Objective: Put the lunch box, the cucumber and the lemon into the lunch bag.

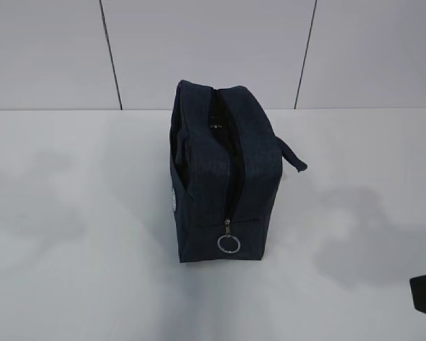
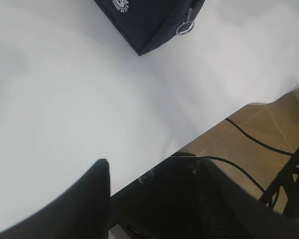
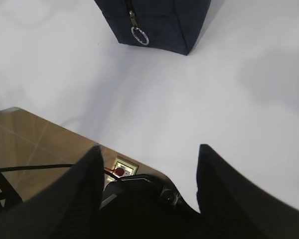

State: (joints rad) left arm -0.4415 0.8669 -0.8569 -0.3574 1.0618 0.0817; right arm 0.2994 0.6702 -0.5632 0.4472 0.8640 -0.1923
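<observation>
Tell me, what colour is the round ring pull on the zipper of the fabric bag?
Silver metal ring pull on the dark navy fabric bag; clearest in the exterior view.

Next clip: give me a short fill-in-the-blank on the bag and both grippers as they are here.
1. The lunch bag stands on the white ____.
2. A metal ____ hangs from the zipper at the bag's near end.
3. The right gripper is open and holds ____.
4. The left gripper hangs over the table's near ____.

Missing words: table; ring; nothing; edge
</observation>
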